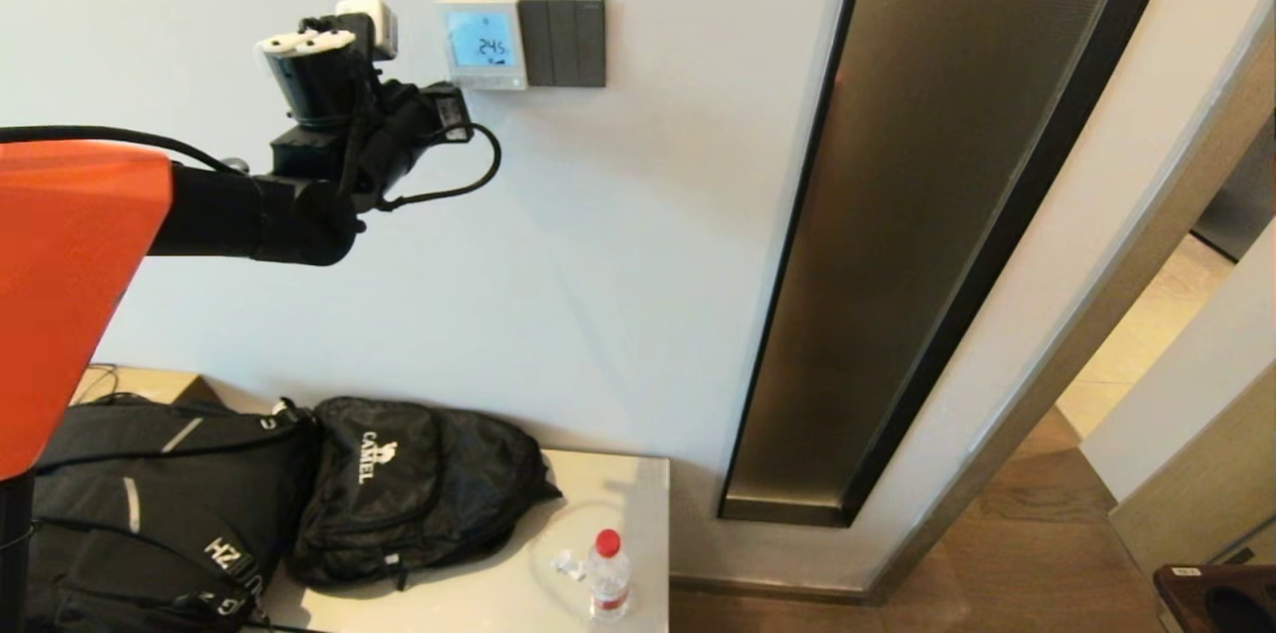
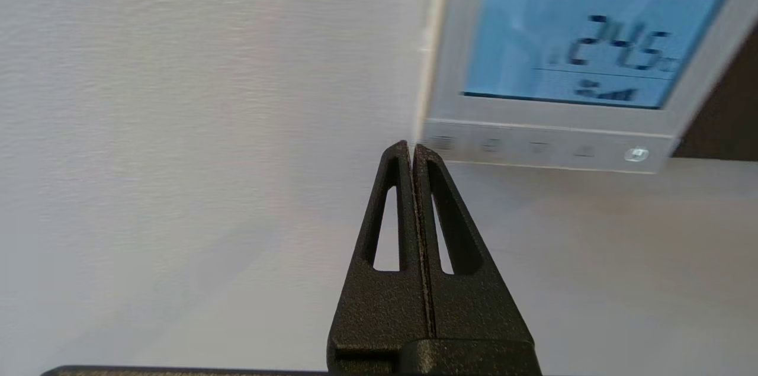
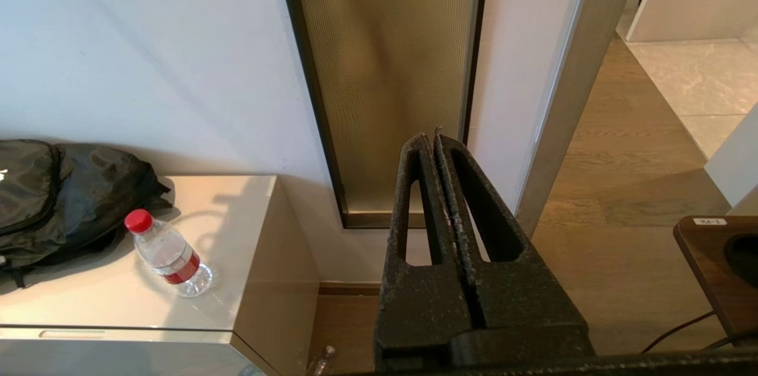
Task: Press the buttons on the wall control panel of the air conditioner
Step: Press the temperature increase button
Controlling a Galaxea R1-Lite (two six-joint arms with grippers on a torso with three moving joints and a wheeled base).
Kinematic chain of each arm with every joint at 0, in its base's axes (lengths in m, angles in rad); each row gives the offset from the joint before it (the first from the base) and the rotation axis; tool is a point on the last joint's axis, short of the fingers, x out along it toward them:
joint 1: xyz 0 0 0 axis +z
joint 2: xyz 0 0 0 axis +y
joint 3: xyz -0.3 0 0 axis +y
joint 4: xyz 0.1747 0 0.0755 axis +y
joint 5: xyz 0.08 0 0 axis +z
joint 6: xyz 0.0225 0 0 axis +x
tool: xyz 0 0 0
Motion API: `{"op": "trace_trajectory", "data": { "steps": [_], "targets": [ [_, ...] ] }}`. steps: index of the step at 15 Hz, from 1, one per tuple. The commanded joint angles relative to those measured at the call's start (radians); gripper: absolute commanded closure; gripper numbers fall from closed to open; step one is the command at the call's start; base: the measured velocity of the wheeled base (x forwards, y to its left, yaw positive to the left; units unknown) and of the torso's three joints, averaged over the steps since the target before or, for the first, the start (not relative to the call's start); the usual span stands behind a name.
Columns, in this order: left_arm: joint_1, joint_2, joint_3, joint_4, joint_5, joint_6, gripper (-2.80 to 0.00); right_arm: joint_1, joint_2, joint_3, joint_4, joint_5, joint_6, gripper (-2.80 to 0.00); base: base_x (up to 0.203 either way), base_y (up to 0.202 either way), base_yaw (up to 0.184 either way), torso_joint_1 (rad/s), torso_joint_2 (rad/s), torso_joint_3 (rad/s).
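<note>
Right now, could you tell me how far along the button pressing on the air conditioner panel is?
Done: the left gripper is raised to the control panel, fingers shut, the screen lit. In hand: its tip sits at the panel's lower corner, beside the end of the buttons; contact is unclear. Left: pressing them. The right gripper hangs idle, shut, away from the panel.

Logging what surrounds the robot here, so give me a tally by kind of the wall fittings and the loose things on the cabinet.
Control panel: 1
Rocker switch plate: 1
Black backpacks: 2
Water bottle: 1
Total: 5
</note>
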Motion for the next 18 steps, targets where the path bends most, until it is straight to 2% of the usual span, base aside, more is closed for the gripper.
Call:
{"op": "trace_trajectory", "data": {
  "steps": [1,18],
  "targets": [
    [-0.001,0.000,-0.004,-0.003,0.000,-0.001,0.00,0.000,0.001,0.000,0.000,0.000,-0.001,0.00,0.000,0.000,0.000,0.000,0.00,0.000],
    [-0.001,0.044,-0.069,0.023,-0.003,-0.001,0.00,0.000,0.001,0.000,0.000,0.000,-0.001,0.00,0.000,0.000,0.000,0.000,0.00,0.000]
  ]
}}
